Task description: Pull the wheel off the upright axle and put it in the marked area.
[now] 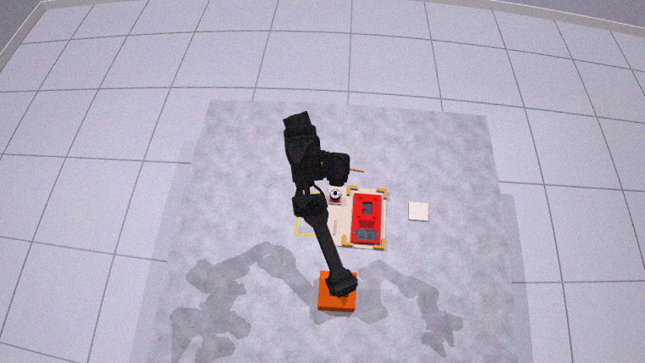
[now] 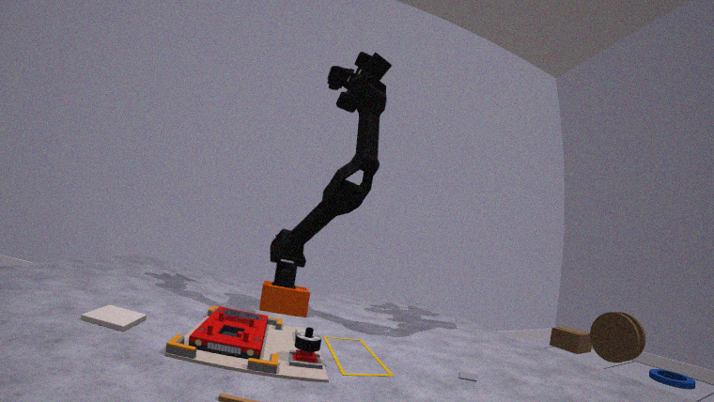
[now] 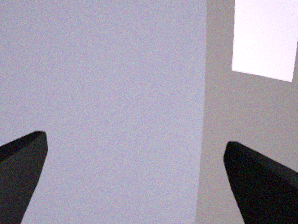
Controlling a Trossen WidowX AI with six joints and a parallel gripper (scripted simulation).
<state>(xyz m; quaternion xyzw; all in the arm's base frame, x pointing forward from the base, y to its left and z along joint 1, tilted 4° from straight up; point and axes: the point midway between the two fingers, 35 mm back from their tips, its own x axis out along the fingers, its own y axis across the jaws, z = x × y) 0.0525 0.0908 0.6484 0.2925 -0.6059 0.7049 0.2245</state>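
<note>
On the beige board (image 2: 279, 344): black rubber-tyred wheel (image 2: 307, 342) seated on its upright axle; black parallel-jaw gripper (image 2: 349, 80) raised high, fingers released, grasping nothing

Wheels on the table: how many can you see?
1. A black wheel sits on the upright axle, between the red car body and the yellow-marked area. Others may be hidden.
</note>
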